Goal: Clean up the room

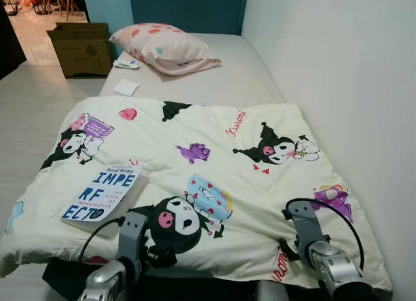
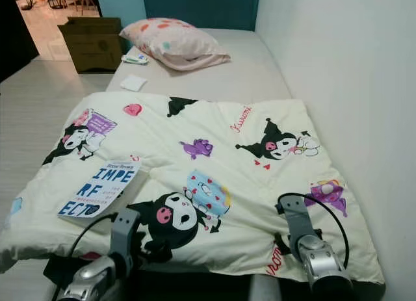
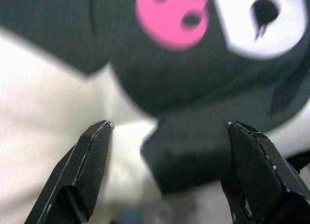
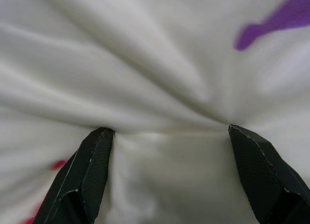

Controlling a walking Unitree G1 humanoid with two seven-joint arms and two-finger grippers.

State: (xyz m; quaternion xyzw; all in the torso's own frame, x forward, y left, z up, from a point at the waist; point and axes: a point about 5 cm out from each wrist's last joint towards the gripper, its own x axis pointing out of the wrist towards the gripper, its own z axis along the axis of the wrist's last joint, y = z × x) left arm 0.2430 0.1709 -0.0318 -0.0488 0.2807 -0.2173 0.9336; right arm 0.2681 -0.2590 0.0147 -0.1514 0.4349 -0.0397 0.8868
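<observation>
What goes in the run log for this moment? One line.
left claw: open at blanket edge | right claw: open, pressing blanket | book: on blanket

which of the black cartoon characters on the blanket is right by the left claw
The big one with the pink skull at the blanket's near edge, just beside the left claw. The other two sit farther up: one near the book, one toward the wall.

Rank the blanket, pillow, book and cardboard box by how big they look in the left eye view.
Largest to smallest:
1. Blanket
2. Pillow
3. Book and cardboard box look about alike; the book lies nearer the camera, so unranked.
</observation>
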